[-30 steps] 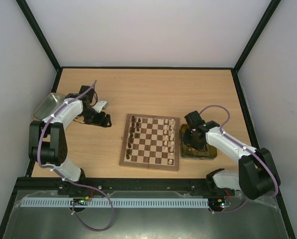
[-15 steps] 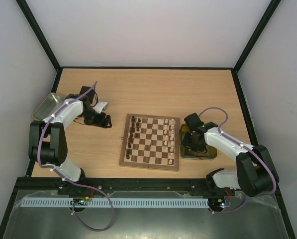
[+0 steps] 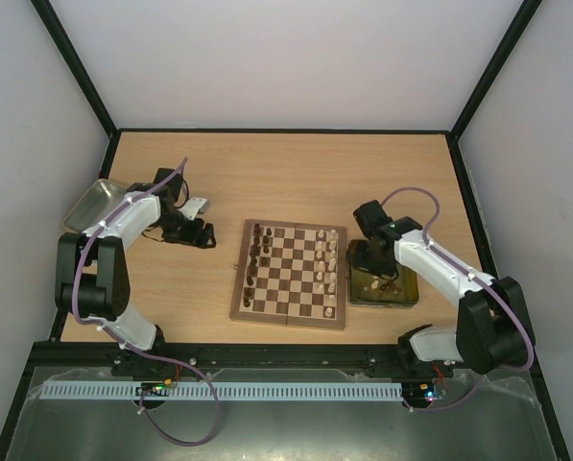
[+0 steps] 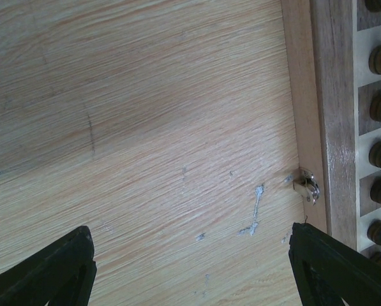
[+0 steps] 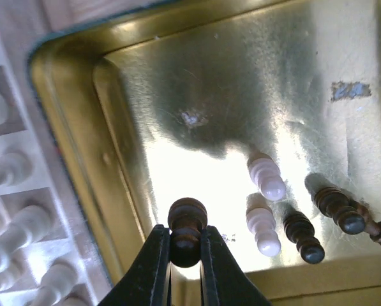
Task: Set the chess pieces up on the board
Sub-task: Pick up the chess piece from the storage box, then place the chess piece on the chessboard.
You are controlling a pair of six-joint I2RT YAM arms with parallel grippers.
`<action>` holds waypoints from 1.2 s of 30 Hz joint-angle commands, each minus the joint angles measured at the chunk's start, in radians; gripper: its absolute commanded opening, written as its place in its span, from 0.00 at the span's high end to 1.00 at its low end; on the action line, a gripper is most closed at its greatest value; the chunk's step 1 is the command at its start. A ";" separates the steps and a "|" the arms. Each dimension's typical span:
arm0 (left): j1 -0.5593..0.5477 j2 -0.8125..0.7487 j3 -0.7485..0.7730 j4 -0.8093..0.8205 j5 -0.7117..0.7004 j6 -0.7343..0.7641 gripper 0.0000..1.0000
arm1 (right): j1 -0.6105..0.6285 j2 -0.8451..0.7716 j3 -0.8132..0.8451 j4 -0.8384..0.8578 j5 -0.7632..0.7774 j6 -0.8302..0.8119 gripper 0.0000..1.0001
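The board [image 3: 290,274] lies mid-table with dark pieces [image 3: 255,255] along its left columns and pale pieces [image 3: 330,261] along its right columns. My right gripper [image 5: 186,245] is shut on a dark brown chess piece [image 5: 187,231] and holds it above the yellowish tray [image 5: 69,134]. Two pale pieces [image 5: 265,177] and several dark ones [image 5: 303,236] lie in that tray. In the top view the right gripper [image 3: 370,252] hovers over the tray's far left part. My left gripper [image 4: 190,268] is open and empty over bare table, left of the board's edge [image 4: 311,102]; in the top view it [image 3: 202,233] is beside the board.
A grey metal tray [image 3: 91,203] sits at the far left edge of the table. The board's small metal clasp [image 4: 307,185] sticks out from its left border. Dark side posts and white walls enclose the table.
My right gripper has risen and shifted toward the far left of the yellowish tray with the dark piece. The left arm has barely moved.
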 commanded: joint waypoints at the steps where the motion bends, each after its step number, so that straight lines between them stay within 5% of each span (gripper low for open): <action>1: -0.005 -0.032 -0.017 0.002 0.020 -0.007 0.17 | 0.006 -0.017 0.094 -0.134 0.008 -0.050 0.97; 17: -0.004 -0.062 -0.035 0.025 0.010 -0.014 0.16 | 0.539 0.365 0.560 -0.140 -0.030 0.088 0.97; 36: 0.005 -0.109 -0.041 0.040 -0.024 -0.031 0.15 | 0.584 0.624 0.696 -0.013 -0.089 0.065 0.96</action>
